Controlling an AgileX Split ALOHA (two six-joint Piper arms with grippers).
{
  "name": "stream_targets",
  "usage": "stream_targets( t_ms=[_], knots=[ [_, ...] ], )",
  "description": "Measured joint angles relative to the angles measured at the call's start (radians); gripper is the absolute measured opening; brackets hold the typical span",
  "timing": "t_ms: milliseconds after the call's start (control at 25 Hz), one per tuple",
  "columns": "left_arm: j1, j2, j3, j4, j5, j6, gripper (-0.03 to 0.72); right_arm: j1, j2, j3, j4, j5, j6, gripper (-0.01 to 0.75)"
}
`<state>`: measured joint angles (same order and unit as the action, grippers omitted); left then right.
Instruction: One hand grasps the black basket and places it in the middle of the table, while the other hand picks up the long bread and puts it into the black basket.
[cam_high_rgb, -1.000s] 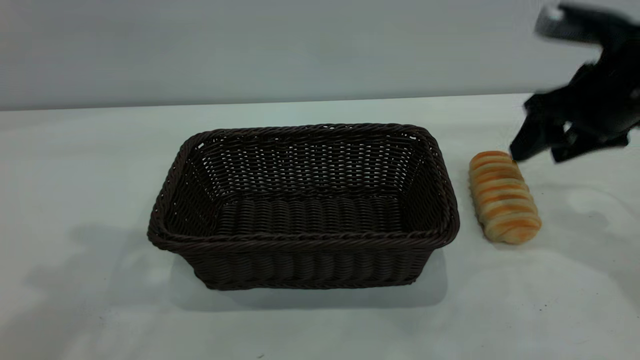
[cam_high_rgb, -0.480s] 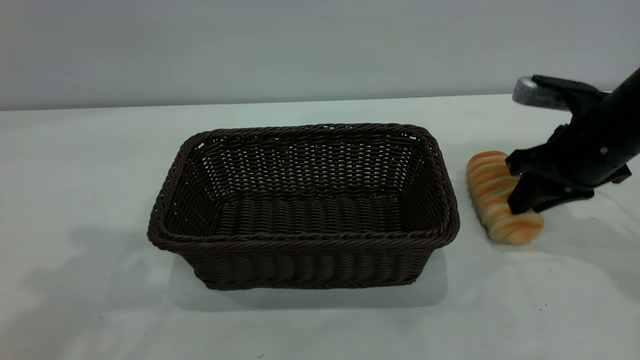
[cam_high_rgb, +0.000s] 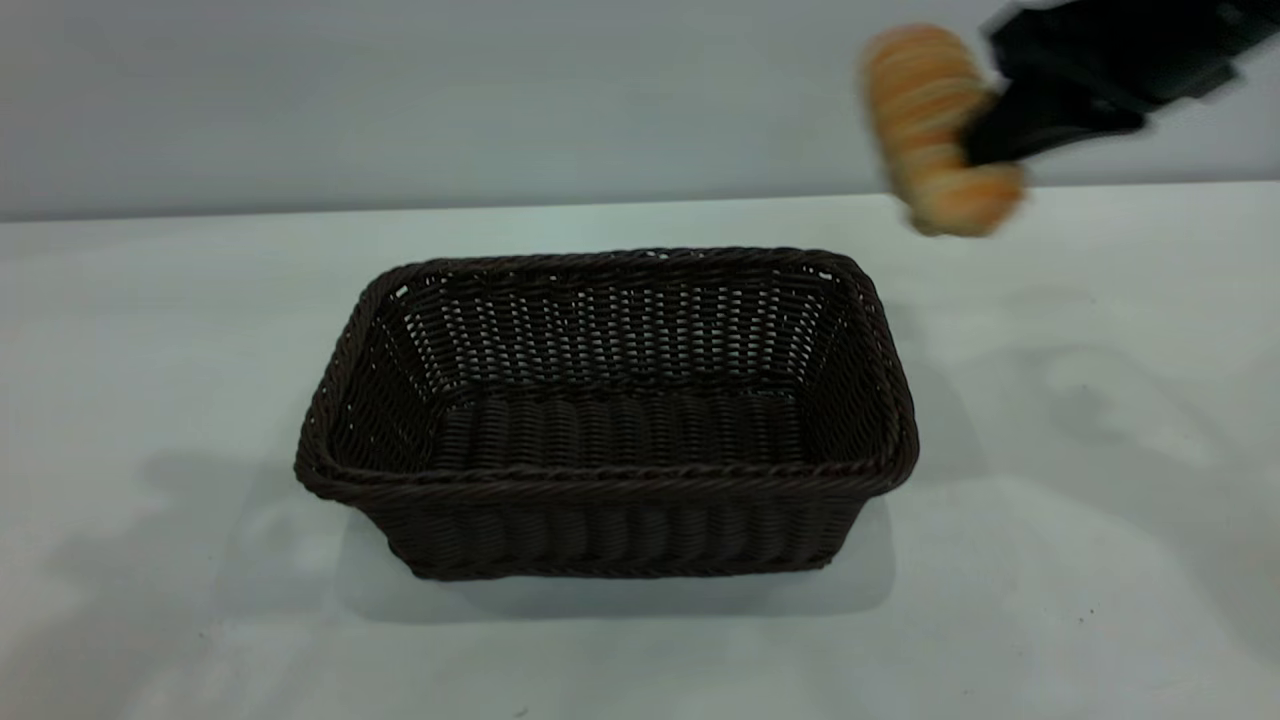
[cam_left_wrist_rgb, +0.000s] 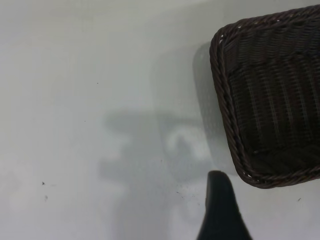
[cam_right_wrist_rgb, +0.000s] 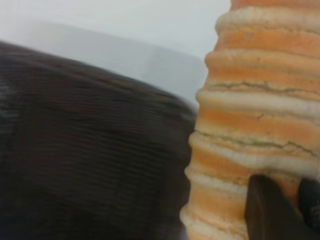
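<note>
White table (cam_high_rgb: 1100, 600) carries the black basket (cam_high_rgb: 607, 415) at its middle with the mouth free, while the right gripper (cam_high_rgb: 985, 125), closed on the long bread (cam_high_rgb: 935, 130), holds it high beside the basket's right end, probably to pass above the rim; the left gripper (cam_left_wrist_rgb: 220, 212), which is open, waits above the table near the basket's corner.

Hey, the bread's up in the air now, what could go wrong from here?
1. The right gripper seems to hold the bread by its side, with most of the loaf hanging free, so it might slip or twist out mid-swing.
2. The bread is high and off to the right of the basket; released early, it would likely hit the rim or the table.
</note>
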<state>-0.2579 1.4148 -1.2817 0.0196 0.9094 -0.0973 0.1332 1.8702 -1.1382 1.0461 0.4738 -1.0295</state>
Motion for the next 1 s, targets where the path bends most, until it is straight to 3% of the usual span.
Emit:
stream_targets(
  t_ms=[240, 440, 600, 760, 920, 1000],
  knots=[
    [0.000, 0.000, 0.000, 0.000, 0.000, 0.000, 0.544, 0.212, 0.045, -0.012, 0.015, -0.015, 0.003, 0.092],
    [0.000, 0.000, 0.000, 0.000, 0.001, 0.002, 0.544, 0.249, 0.086, -0.012, 0.016, -0.040, 0.026, 0.269],
    [0.000, 0.000, 0.000, 0.000, 0.008, 0.002, 0.544, 0.227, 0.068, -0.012, -0.001, -0.031, 0.051, 0.412],
    [0.000, 0.000, 0.000, 0.000, 0.016, 0.002, 0.544, 0.163, 0.006, -0.012, -0.161, 0.004, 0.194, 0.446],
    [0.000, 0.000, 0.000, 0.000, 0.021, 0.002, 0.544, 0.019, -0.061, -0.015, -0.487, 0.082, 0.484, 0.450],
    [0.000, 0.000, 0.000, 0.000, 0.028, 0.003, 0.544, -0.071, -0.079, -0.022, -0.643, 0.189, 0.665, 0.450]
  ],
)
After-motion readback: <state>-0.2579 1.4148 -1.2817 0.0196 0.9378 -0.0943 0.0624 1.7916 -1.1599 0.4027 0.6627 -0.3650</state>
